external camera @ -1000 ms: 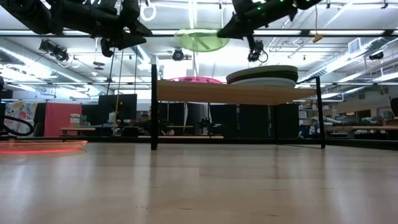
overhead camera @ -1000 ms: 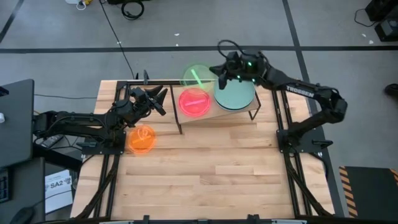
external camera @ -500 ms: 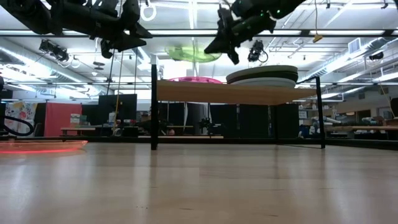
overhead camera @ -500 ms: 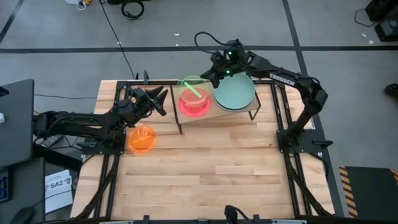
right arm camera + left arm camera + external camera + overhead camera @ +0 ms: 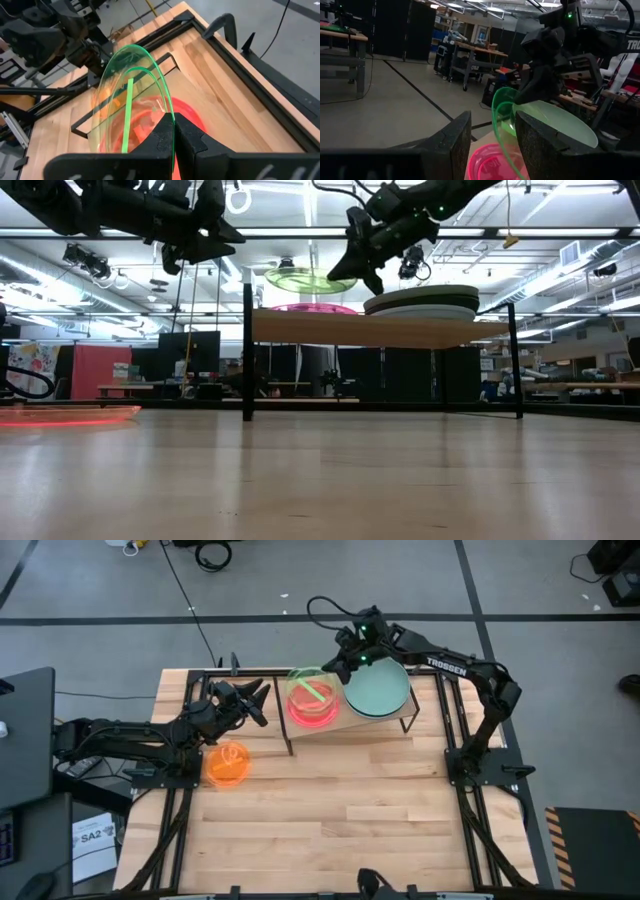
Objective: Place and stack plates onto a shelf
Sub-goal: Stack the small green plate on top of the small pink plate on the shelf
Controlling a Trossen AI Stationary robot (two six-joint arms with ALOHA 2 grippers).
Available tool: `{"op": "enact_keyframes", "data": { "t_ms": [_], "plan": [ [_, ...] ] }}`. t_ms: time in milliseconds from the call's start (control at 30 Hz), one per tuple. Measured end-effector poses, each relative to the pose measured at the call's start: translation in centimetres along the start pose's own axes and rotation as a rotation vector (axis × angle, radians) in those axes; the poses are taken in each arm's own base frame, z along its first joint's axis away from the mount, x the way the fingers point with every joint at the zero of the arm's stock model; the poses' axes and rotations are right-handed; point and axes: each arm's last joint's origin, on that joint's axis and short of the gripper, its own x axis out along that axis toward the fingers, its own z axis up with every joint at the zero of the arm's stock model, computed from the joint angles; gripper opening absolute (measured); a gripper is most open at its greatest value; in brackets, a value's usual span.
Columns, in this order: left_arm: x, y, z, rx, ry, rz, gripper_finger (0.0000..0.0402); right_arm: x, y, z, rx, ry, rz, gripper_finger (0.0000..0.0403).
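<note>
Low view alone — neon-green plate (image 5: 303, 279) clears pink plate (image 5: 301, 308)

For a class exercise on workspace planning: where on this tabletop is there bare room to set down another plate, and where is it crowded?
Free: the near tabletop in front of the shelf, right of the orange plate. Crowded: the shelf, where the right gripper holds the green plate above the pink plate, beside the mint-topped stack.

Right gripper (image 5: 338, 671) extended far across, fingers clamped; left gripper (image 5: 258, 700) hovers at left, fingers parted.
</note>
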Motion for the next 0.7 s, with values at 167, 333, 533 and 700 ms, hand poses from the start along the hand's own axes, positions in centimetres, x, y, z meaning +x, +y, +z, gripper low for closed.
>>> {"op": "enact_keyframes", "data": {
  "t_ms": [167,333,533,700],
  "plan": [
    [0.0,0.0,0.0,0.0,0.0,0.0,0.016,0.13,0.12,-0.52,-0.017,0.046,-0.009,0.0009],
    [0.0,0.01,0.0,0.0,0.0,0.0,0.016,0.35,0.53,-0.75,-0.023,0.064,-0.001,0.0009],
    [0.0,0.0,0.01,-0.001,-0.001,0.0,0.016,0.38,0.51,-0.72,-0.027,0.058,-0.029,0.0009],
    [0.0,0.0,0.01,-0.001,-0.001,0.0,0.016,0.39,0.53,-0.73,-0.024,0.059,-0.027,0.0014]
  ]
}}
